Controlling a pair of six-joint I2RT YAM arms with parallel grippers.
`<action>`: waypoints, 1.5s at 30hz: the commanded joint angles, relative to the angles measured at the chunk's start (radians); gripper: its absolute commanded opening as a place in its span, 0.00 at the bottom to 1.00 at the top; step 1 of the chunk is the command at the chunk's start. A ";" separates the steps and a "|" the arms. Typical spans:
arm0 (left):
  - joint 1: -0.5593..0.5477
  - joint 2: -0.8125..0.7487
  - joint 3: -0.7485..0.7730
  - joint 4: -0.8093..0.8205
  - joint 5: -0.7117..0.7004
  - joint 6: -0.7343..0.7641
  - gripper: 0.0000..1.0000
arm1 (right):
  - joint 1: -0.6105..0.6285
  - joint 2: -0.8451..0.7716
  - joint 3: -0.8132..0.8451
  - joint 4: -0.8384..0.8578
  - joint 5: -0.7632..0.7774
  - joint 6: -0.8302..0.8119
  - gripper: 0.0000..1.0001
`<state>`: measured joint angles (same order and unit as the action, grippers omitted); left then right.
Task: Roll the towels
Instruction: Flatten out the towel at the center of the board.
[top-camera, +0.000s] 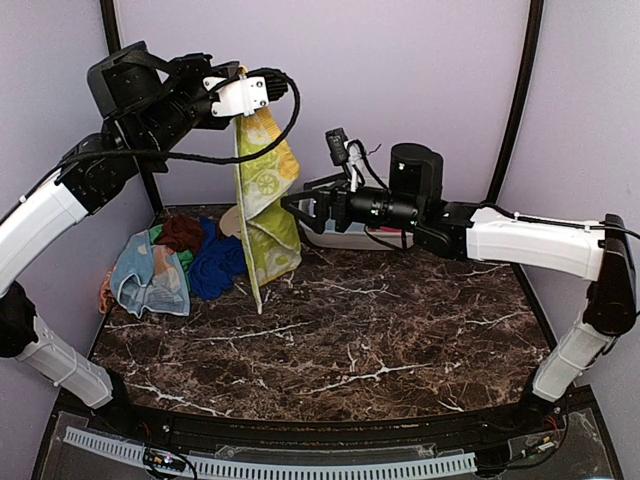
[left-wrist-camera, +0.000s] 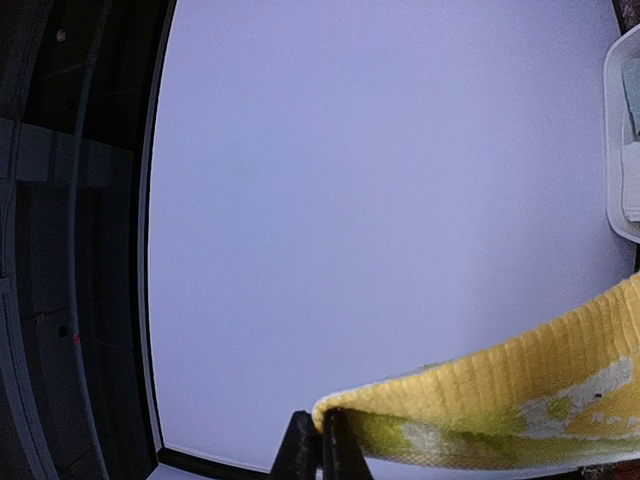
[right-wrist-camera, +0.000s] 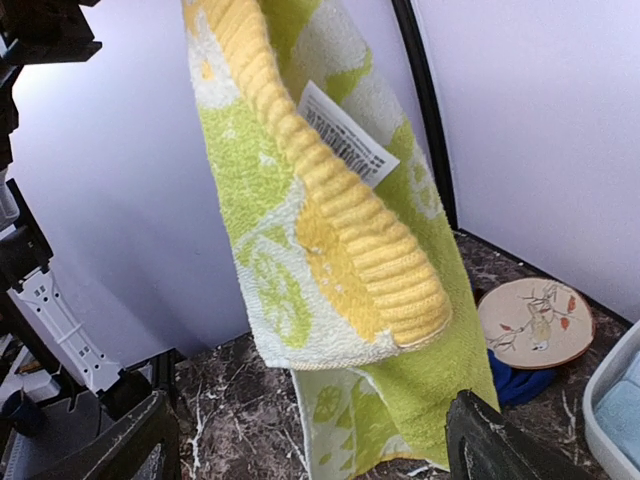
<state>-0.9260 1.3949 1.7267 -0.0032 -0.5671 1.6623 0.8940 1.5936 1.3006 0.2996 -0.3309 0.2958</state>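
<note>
My left gripper is raised high at the back left and is shut on the top corner of a yellow-green towel with pale patches. The towel hangs down with its lower tip just at the table. In the left wrist view the jaws pinch the yellow ribbed hem. My right gripper is open, level with the hanging towel's right edge. In the right wrist view its fingertips stand wide apart with the towel in front of them, not touching. More towels, pale blue, royal blue and brown, lie heaped at the left.
A white plastic basin stands at the back behind the right gripper and shows in the left wrist view. An oval beige floral disc lies on the dark marble table by the heap. Purple walls enclose the back and sides.
</note>
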 joint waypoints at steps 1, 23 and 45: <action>-0.005 -0.037 -0.002 -0.010 -0.014 -0.048 0.00 | 0.004 0.053 0.080 0.069 -0.117 0.066 0.92; 0.055 -0.011 -0.012 -0.207 0.034 -0.309 0.00 | -0.113 -0.128 0.100 -0.260 0.084 -0.018 0.00; 0.031 0.113 -0.188 0.076 0.190 -0.392 0.00 | 0.000 -0.467 0.015 -0.816 0.270 -0.027 0.00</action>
<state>-0.9249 1.6783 1.7977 -0.0299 -0.3515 1.2896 0.7685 1.1198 1.4227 -0.4522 -0.0769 0.1722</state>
